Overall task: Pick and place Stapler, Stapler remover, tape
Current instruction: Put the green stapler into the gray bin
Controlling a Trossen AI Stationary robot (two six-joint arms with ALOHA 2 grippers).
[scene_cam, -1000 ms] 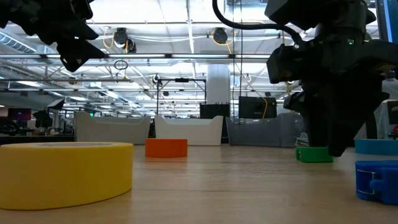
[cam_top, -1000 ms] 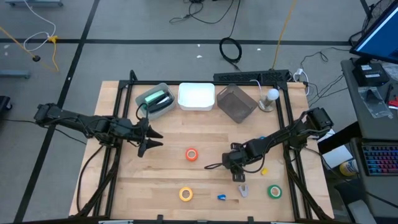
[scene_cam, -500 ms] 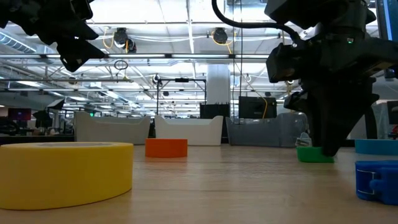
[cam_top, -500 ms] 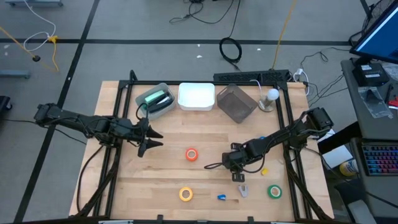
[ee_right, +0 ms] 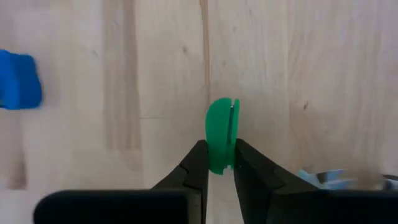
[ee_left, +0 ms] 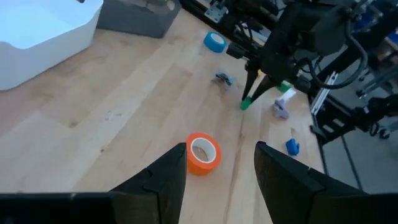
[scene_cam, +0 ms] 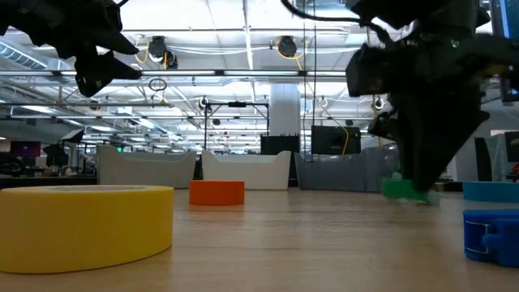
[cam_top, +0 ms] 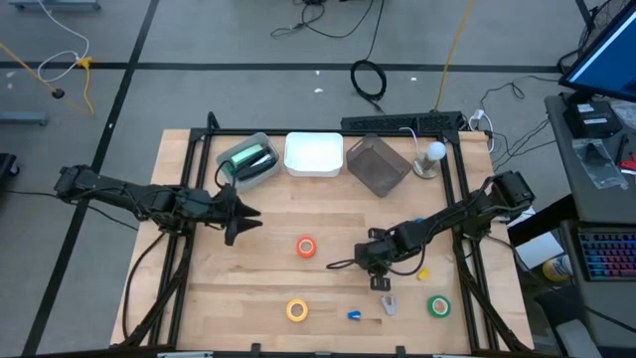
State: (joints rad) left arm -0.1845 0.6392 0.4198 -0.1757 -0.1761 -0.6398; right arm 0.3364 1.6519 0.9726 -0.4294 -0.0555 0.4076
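Wooden table [cam_top: 328, 224] fills the middle of the high view, with both dark arms reaching in from its sides. Along its upper edge stand three bins: a grey one [cam_top: 268, 177] holding a green item, a white one [cam_top: 314, 171] and a dark one [cam_top: 390, 177].

The left gripper [cam_top: 238, 221] hangs at centre left, above the wood, its jaws apart and holding nothing. The right gripper [cam_top: 383, 281] is at lower centre right, pointing down, its jaws clamped on a small green piece [ee_right: 221, 127] that stands on edge between the fingers; the low view shows it just clear of the tabletop.

The tape rolls lie apart from one another. The orange roll [cam_top: 306, 247] is at the centre, the yellow roll [cam_top: 297, 310] is at the lower middle and the green roll [cam_top: 438, 305] is at the lower right. The blue roll [ee_left: 215, 41] lies right of centre, beside the right arm.

A blue bit [cam_top: 354, 315] and a pale piece [cam_top: 388, 304] lie just below the right gripper, and a yellow bit [cam_top: 423, 272] lies to its right.
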